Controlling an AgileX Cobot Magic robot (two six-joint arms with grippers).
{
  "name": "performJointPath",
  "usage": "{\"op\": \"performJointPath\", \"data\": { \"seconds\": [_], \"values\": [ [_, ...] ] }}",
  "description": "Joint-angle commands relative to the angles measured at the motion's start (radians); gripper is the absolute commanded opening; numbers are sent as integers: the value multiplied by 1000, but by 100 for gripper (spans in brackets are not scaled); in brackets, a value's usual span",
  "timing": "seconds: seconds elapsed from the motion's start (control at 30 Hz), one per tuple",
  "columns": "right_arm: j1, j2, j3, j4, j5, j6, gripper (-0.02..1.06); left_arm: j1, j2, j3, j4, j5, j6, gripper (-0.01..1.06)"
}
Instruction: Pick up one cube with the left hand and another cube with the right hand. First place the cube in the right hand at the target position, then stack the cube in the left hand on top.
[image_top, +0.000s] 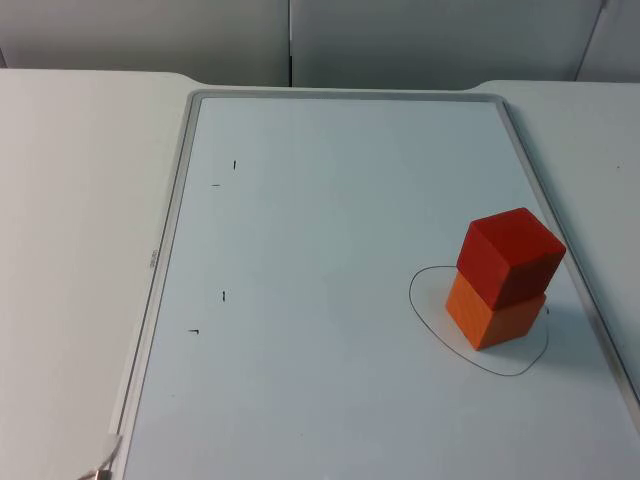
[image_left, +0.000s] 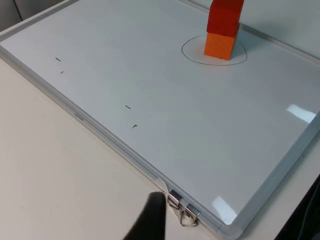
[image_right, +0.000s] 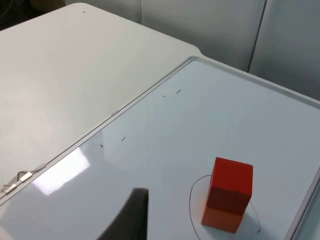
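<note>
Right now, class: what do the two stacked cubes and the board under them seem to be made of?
Red cube and orange cube: probably painted wood or solid plastic, judging by flat matte faces and crisp edges without glare. Board: likely a whiteboard, glossy coated white surface with light reflections, a pale metal-looking frame and pen marks on it.

Red cube (image_top: 511, 258) on orange cube (image_top: 494, 311), inside a thin black outline (image_top: 425, 320) drawn on the whiteboard (image_top: 330, 300). Board is white with a light grey frame and small black tick marks (image_top: 224, 296). Table (image_top: 70, 250) off-white, partition wall (image_top: 420, 40) grey.
</note>
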Motion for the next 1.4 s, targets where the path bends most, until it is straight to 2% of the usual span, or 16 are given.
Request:
{"op": "performJointPath", "data": {
  "seconds": [0.0,0.07,1.0,1.2,1.37],
  "values": [
    [3,-5,5,2,4,-3,99,-3,-4,1,-13,-4,2,94],
    [3,-5,5,2,4,-3,99,-3,-4,1,-13,-4,2,105],
    [3,-5,5,0,8,-3,99,-3,-4,1,-27,-4,60,105],
    [3,-5,5,2,40,-3,99,-3,-4,1,-27,-4,57,105],
    [3,-7,5,2,87,-3,99,-3,-4,3,0,-16,-7,105]
  ]
}}
